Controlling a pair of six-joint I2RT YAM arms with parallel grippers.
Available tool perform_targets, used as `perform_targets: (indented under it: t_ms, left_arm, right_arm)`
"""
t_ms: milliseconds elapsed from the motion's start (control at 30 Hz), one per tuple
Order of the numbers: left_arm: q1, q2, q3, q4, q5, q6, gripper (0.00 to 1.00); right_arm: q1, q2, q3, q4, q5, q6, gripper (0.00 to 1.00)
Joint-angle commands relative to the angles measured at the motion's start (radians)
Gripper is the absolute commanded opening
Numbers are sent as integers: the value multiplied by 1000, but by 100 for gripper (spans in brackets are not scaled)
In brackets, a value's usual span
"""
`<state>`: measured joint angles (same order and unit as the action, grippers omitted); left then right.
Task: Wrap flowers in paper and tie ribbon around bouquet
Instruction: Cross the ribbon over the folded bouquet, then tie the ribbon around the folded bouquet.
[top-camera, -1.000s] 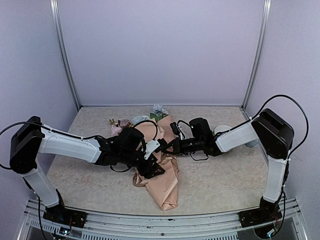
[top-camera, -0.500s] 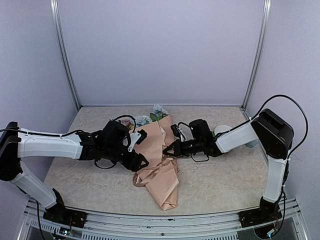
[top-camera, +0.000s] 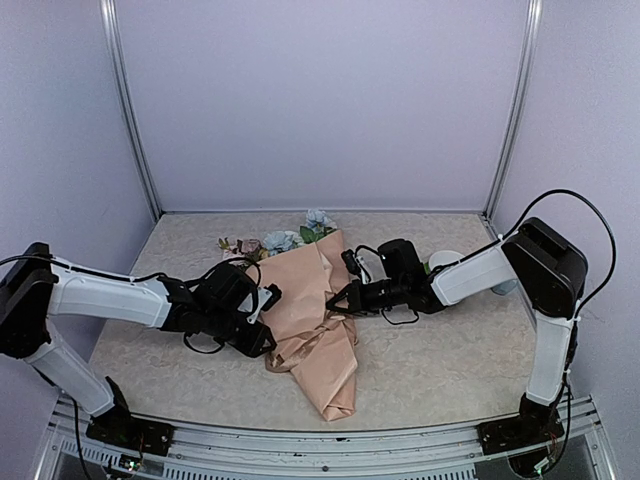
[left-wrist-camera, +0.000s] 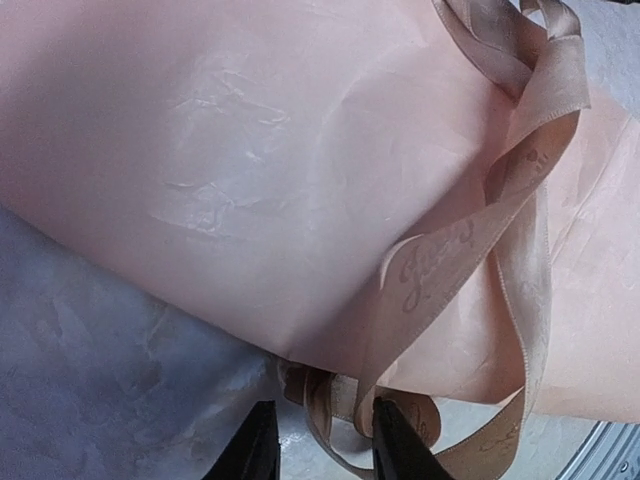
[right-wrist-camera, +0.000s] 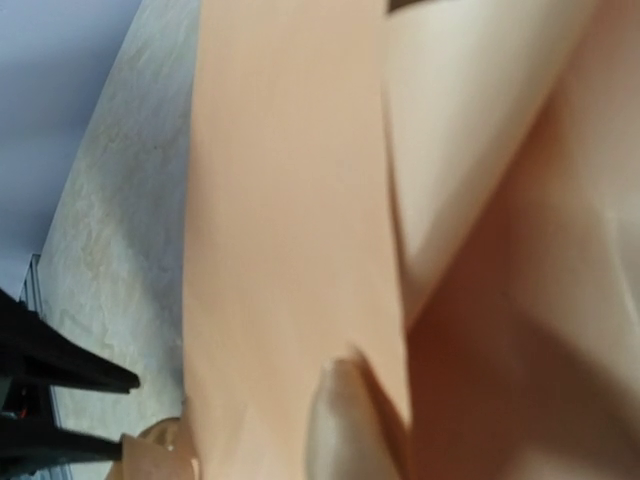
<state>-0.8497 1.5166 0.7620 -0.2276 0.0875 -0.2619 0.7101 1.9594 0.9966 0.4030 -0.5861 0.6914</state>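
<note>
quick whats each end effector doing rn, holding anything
left end effector: jaws narrow around the ribbon end, grip cannot be told
right end effector: closed, seems to pinch the ribbon

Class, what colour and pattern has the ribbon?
Beige-tan ribbon with faint cursive lettering; clearest in the left wrist view.

A beige, mottled, stone-look worktop (top-camera: 440, 360) fills the floor of the cell; in the left wrist view it looks grey-white and blotchy (left-wrist-camera: 90, 370), and in the right wrist view it runs up the left side as a pale speckled strip (right-wrist-camera: 120, 200). A plain lilac back wall panel (top-camera: 320, 100) rises behind it, framed by two slim silvery metal uprights (top-camera: 130, 110) (top-camera: 512, 110). A ribbed aluminium rail (top-camera: 320, 440) edges the near side. A small white round object (top-camera: 443, 259) sits right of centre, partly hidden.
</note>
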Motion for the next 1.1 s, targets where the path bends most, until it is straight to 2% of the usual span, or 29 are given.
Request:
perform_targets:
  t_ms: [0,33,100,300,433,567,600,867,1067]
  left_arm:
    - [-6,41,11,40,61,16,40]
    - [-13,42,11,44,65,17,46]
    - [-25,38,11,53,73,21,49]
    - [-33,77,32,55,73,32,38]
    - [-50,120,44,59,86,40,36]
    - [-47,113,44,72,73,39,2]
    - [-49,97,47,75,65,39,0]
    - [-45,-69,58,39,-88,79,0]
    - [-30,-150,36,27,-125,114,0]
  right_arm:
    - [-7,-5,7,-11,0,-17,0]
    - [-8,-4,9,-11,-1,-16,0]
    - [-8,-4,12,-13,-1,-16,0]
    - [-8,-1,14,-12,-6,-17,0]
    - [-9,-6,9,-13,-1,-15,0]
    - [-12,-6,5,-14,0,-15,0]
    - [-13,-5,4,-15,0,-15,0]
    - [-31,6,-11,-13,5,-3,0]
    - [-38,16,-14,-12,2,2,0]
